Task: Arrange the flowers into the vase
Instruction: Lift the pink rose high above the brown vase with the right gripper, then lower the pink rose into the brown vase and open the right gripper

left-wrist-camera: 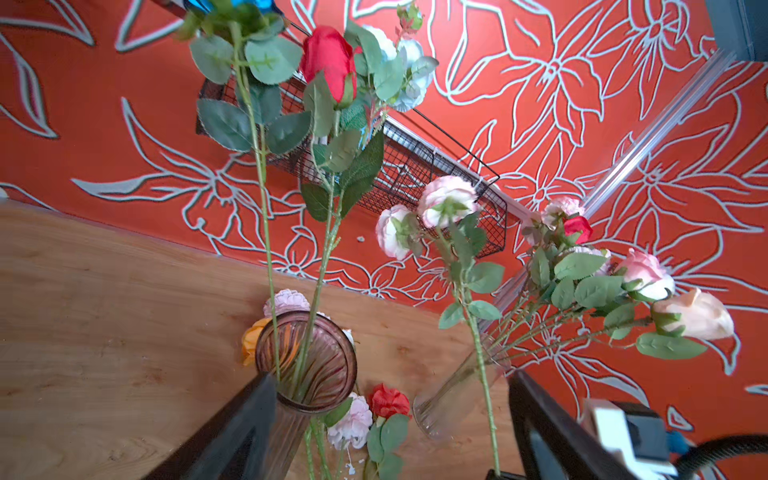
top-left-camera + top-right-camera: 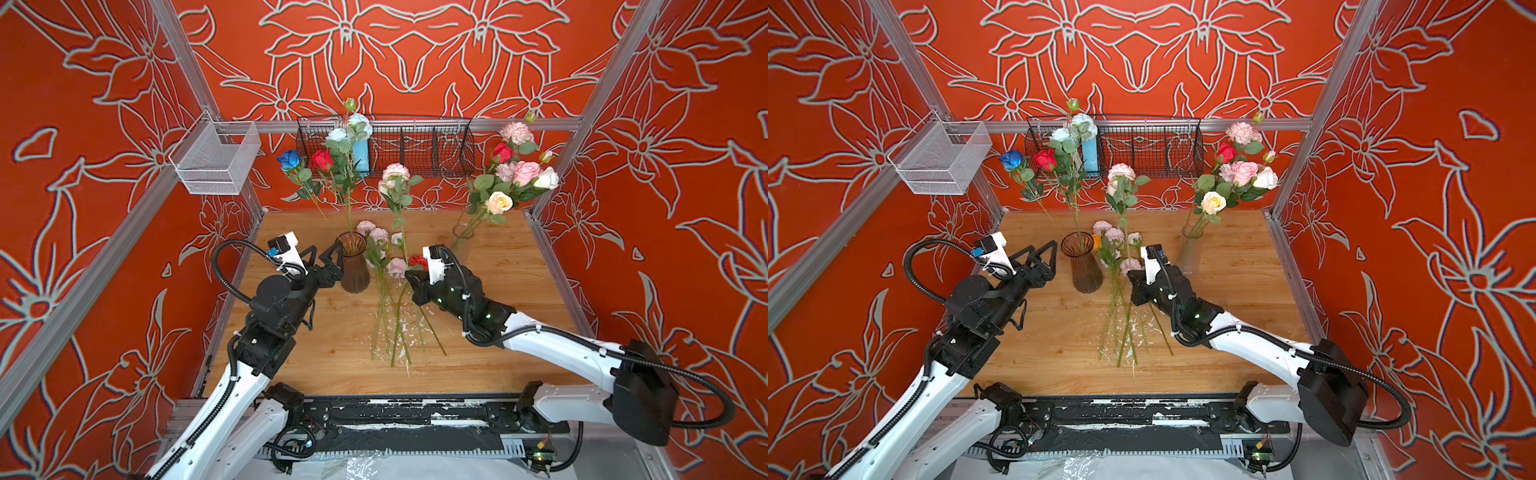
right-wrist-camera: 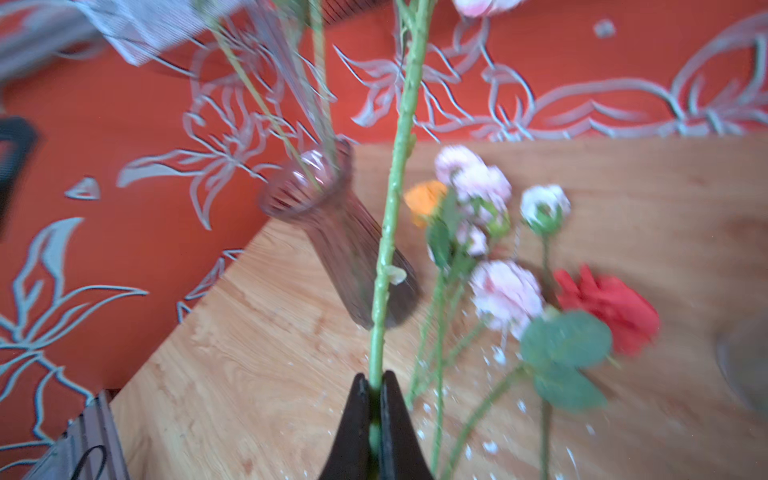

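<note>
Top views: right claw (image 2: 409, 277) clamps the pink peony (image 2: 395, 171), stem upright; the brown vase (image 2: 353, 270) stands just leftward.
Left wrist: left claw (image 1: 390, 376) wide, empty, beside the brown vase (image 1: 320, 365).
Right wrist: stem vertical in closed jaws; loose flowers (image 3: 505, 291) on desk (image 3: 623, 187).

A robot test booth: aluminium frame (image 2: 274, 126), red wallpaper (image 2: 685, 249), wooden tabletop (image 2: 519, 291).

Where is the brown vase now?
In both top views the brown vase stands left of centre, between the open left gripper and the loose flowers.
</note>
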Controlling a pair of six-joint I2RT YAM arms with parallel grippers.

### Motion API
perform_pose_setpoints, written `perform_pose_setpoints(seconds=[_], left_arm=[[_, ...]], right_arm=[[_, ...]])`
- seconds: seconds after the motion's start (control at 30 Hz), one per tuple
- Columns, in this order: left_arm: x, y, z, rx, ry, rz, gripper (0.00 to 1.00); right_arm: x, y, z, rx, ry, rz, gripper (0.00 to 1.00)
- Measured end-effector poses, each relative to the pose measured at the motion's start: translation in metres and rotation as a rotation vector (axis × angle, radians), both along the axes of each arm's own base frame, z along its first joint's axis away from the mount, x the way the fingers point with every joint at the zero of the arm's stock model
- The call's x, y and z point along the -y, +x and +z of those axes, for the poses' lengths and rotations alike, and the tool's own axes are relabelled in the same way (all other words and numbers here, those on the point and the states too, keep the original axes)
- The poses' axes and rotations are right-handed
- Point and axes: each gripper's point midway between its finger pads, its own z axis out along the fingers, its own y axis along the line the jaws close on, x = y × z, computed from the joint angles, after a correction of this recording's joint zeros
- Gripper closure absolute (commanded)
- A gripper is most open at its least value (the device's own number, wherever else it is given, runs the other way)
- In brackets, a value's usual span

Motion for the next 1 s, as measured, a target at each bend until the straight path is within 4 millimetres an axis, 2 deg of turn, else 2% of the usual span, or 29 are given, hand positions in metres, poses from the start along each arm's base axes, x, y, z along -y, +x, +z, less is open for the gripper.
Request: perform_pose_setpoints(seconds=[0.13,0.33,0.4,0.53,0.63,0.77,0.87,1.0], left_arm=[[-0.015,-0.002,0.004,0.013,-0.01,0.078,0.12],[-0.024,-0.003,0.006,0.018,-0.016,0.128,0.12],[-0.026,-0.003,0.005,0.018,-0.016,0.137,0.12],[-0.029,-0.005,0.007,0.024,-0.019,0.151,0.12],[-0.033,-0.008,0.01,0.037,-0.02,0.165,0.12],[-0.037,-0.012,0.011,0.048,-0.022,0.181,0.12],[-0.038,-0.012,0.011,0.048,-0.022,0.188,0.12],[-0.04,-0.012,0.01,0.047,-0.018,0.195,0.11]], right_arm=[[-0.011,-0.002,0.041,0.167,0.024,0.027,1.0],[-0.024,0.003,0.141,0.435,0.156,0.016,1.0],[-0.031,0.01,0.172,0.527,0.208,-0.002,1.0],[-0.058,0.034,0.21,0.658,0.282,-0.035,1.0],[-0.084,0.056,0.221,0.718,0.309,-0.052,1.0],[-0.114,0.085,0.222,0.752,0.322,-0.071,1.0],[-0.13,0.102,0.209,0.747,0.31,-0.077,1.0],[-0.142,0.116,0.173,0.699,0.256,-0.072,1.0]])
